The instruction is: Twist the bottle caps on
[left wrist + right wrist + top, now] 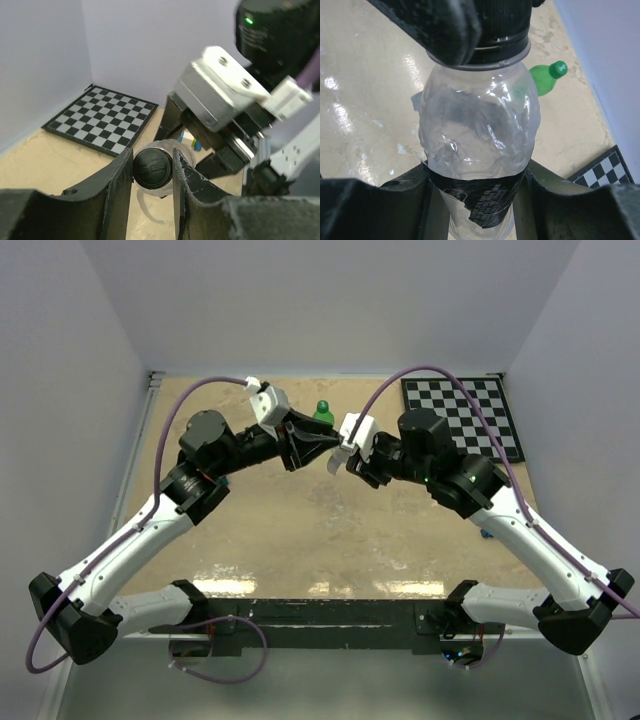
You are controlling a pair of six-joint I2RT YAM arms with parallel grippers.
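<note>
Black plastic, the cap (152,167) sat on the neck of the clear bottle (477,130), pinched between the closed left jaws. The right jaws were clamped around that bottle's dark label band (480,200) and held it clear of the counter (300,530), between the two arms. The green bottle (322,412), its green cap (559,68) on, rested on the counter just behind them, left of the checkerboard mat (470,415).
</note>
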